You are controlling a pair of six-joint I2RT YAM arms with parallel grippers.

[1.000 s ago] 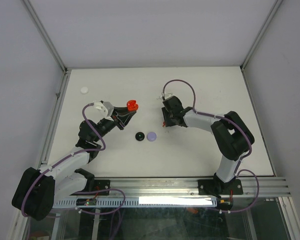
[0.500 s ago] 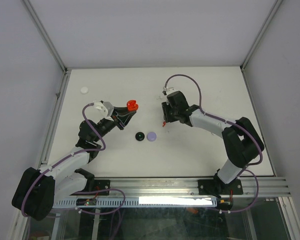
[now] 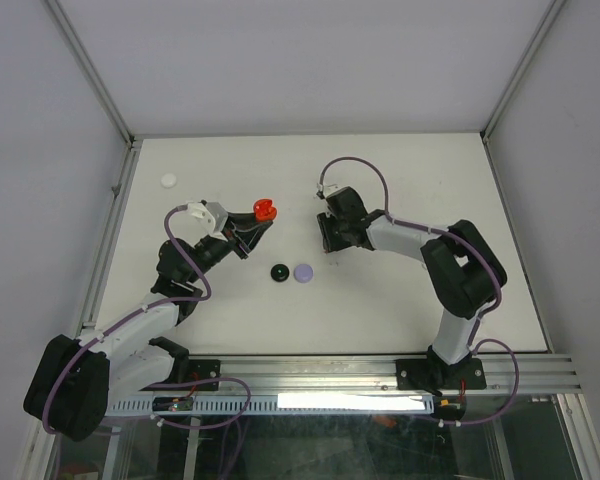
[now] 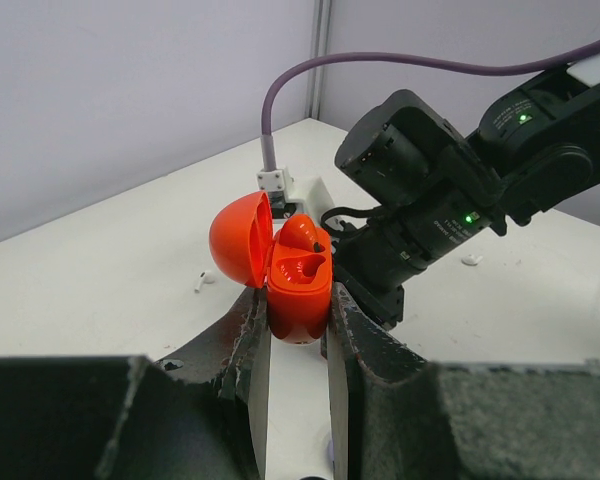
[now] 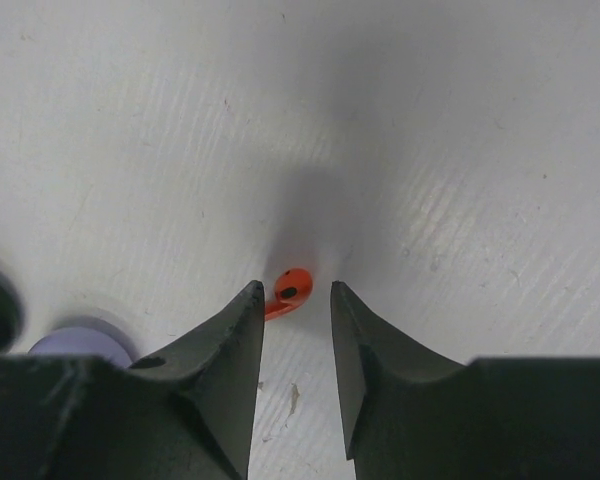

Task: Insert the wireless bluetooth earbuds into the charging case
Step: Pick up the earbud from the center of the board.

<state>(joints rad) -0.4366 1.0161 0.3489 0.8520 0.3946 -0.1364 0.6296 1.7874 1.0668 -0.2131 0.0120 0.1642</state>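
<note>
My left gripper (image 3: 257, 224) is shut on the red charging case (image 3: 265, 210), held above the table with its lid swung open. In the left wrist view the case (image 4: 298, 285) sits between the two fingers, one red earbud seated in it and the other socket bare. My right gripper (image 5: 292, 292) is down at the table, open, with a red earbud (image 5: 289, 288) lying on the surface between its fingertips. The earbud's stem points toward the left fingertip (image 5: 248, 300). From above, the right gripper (image 3: 327, 243) covers that earbud.
A black round case (image 3: 278, 272) and a lavender one (image 3: 303, 271) lie side by side between the arms. A white round case (image 3: 169, 181) sits at the far left. A white earbud (image 4: 202, 281) lies beyond the red case. The right arm (image 4: 420, 200) is close behind the case.
The right arm's wrist and elbow swung out and back, and its gripper ended slightly further left over the red earbud. The left arm and the case stayed still.
</note>
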